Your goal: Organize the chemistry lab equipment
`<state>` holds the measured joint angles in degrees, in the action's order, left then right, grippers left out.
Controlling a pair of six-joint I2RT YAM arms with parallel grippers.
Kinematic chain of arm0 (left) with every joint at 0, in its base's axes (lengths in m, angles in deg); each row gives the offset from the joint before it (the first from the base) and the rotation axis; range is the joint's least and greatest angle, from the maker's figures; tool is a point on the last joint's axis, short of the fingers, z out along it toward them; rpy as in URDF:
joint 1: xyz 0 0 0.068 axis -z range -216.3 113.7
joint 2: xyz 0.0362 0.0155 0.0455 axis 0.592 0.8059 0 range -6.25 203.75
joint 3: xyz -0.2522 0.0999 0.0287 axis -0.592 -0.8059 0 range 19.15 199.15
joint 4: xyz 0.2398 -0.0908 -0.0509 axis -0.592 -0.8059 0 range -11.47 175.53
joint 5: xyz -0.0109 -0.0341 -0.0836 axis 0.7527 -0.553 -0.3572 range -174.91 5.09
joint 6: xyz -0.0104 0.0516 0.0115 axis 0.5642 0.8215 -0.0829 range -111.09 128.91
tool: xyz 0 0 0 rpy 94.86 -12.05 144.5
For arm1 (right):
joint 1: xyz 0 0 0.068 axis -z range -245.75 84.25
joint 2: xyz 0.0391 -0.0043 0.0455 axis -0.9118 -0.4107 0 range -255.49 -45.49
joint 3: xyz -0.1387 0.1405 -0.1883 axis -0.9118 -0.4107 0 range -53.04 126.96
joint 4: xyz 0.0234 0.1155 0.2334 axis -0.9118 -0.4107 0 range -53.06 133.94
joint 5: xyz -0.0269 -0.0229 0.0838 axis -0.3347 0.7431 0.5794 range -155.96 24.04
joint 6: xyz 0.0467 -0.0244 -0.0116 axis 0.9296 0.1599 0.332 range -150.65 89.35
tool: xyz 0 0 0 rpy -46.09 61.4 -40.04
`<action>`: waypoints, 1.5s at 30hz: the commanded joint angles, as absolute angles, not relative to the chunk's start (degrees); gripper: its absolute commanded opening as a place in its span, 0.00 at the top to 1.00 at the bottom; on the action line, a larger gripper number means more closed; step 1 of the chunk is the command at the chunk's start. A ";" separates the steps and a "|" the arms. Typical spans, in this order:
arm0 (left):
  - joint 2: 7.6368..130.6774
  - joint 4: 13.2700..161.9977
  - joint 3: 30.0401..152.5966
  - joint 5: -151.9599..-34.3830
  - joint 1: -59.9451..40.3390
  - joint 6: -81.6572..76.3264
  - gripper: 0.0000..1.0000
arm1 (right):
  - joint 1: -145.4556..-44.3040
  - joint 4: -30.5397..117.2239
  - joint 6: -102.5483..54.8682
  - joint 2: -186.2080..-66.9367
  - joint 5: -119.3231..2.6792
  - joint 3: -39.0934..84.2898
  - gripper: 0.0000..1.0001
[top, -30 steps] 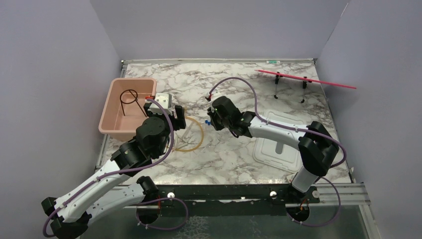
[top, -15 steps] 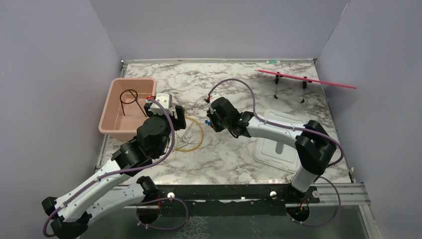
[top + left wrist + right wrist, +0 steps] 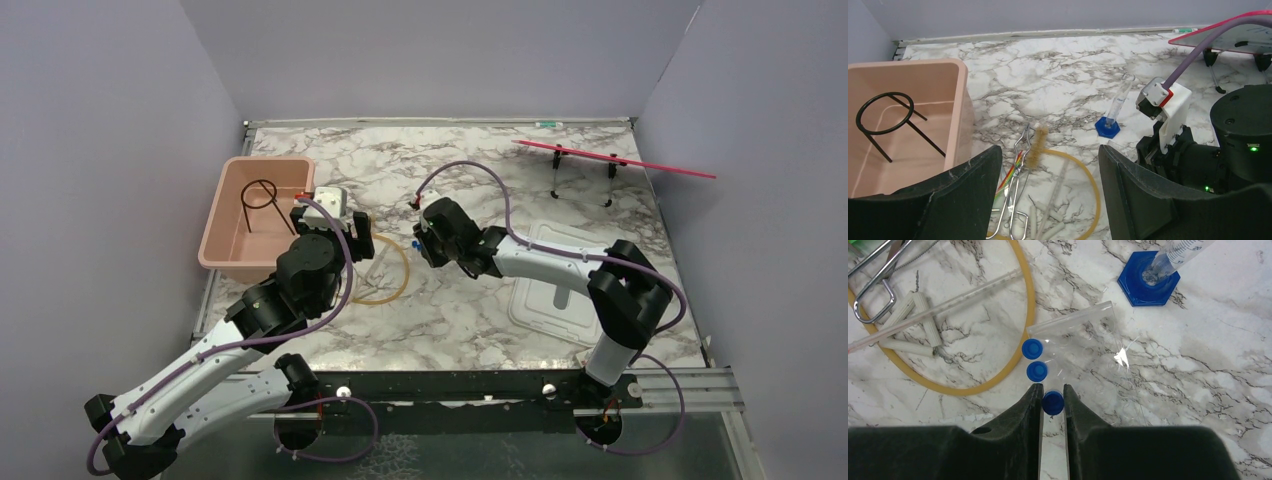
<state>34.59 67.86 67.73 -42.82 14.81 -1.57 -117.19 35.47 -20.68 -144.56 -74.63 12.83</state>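
Note:
My right gripper [image 3: 1052, 390] is low over the marble, its jaws slightly open at the blue cap of a clear tube [image 3: 1053, 403]. Two more blue-capped tubes [image 3: 1037, 371] lie just ahead on a clear plastic sheet. The blue-based vial [image 3: 1148, 285] stands beyond them. An amber tubing loop [image 3: 1088, 175] lies on the table, with metal tongs [image 3: 1010, 200], a brush [image 3: 1038, 145] and white sticks [image 3: 923, 315] inside or across it. My left gripper [image 3: 1048, 160] hangs open above that loop, holding nothing. The black wire ring [image 3: 262, 195] lies in the pink tub [image 3: 225, 235].
A white lid [image 3: 560, 290] lies at the right under my right arm. A red-topped rack [image 3: 610, 158] stands at the back right. Grey walls close in the table on three sides.
My right gripper has come down a little. The left arm has not moved.

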 commanded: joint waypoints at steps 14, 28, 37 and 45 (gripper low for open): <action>34.61 68.57 67.35 -41.28 14.81 -1.56 0.26 | -117.60 36.63 -18.30 -140.45 -75.06 10.42 0.50; 33.94 68.57 67.16 -41.57 14.78 -2.07 0.26 | -114.60 32.29 -6.99 -133.89 -85.59 6.46 0.42; 34.38 68.57 67.05 -41.77 14.80 -2.21 0.26 | -109.44 27.63 -2.97 -141.68 -81.95 8.71 0.46; 35.25 68.49 67.07 -41.76 14.85 -1.99 0.26 | -108.57 28.45 -3.86 -145.74 -80.90 10.06 0.47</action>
<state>34.94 67.86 67.44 -42.82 14.81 -1.61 -108.80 29.28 -4.26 -143.92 -81.69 8.11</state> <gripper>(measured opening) 0.739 0.536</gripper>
